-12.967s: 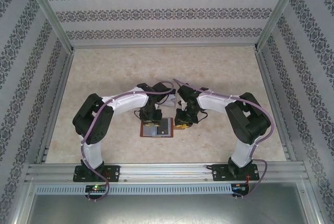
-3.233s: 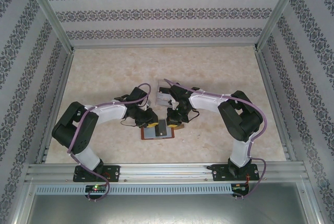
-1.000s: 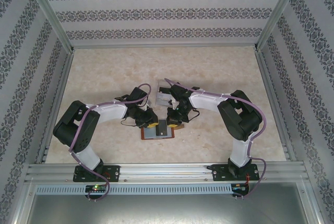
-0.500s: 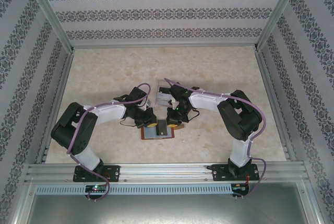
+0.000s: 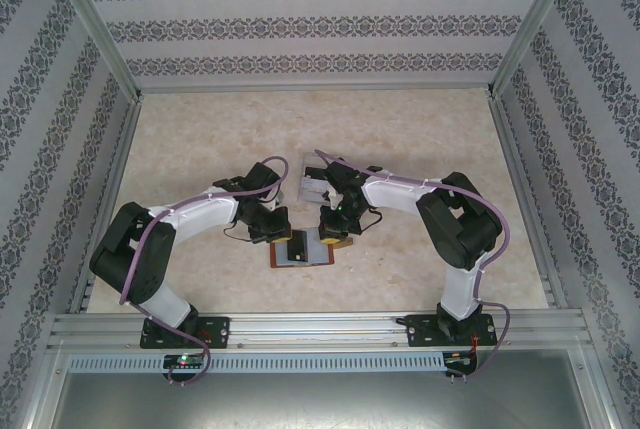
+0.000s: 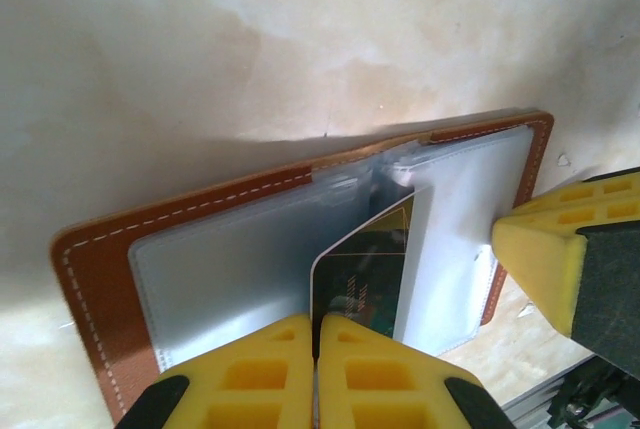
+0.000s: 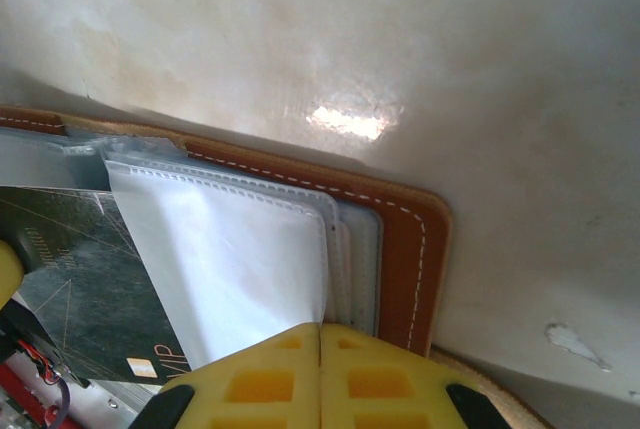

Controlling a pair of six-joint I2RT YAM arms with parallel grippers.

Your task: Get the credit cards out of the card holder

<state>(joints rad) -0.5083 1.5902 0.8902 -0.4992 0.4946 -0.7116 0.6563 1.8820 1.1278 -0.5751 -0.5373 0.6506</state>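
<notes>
On the marbled worktop (image 5: 400, 129), the card holder (image 5: 322, 252) lies opened flat, its pale grey-blue pockets (image 6: 220, 264) facing up and its reddish-brown stitched border showing round them. Over the card holder's left half the left jaws are pressed together, their yellow fingertips (image 6: 255, 374) clamped on the corner of a dark green credit card (image 6: 365, 274) marked with fine gold lines. This card is partly out of its pocket near the card holder's middle fold, with one long edge behind the pale pocket on the card holder's right half. At the card holder's right edge the right jaws are closed as well, their yellow fingertips (image 7: 270, 379) meeting with nothing visible between them, just over the outer edge of the pale pockets; whether they press on the pockets I cannot tell. Just beyond the card holder's far edge a clear plastic box (image 5: 312, 184) rests on the worktop, partly hidden by the right wrist
</notes>
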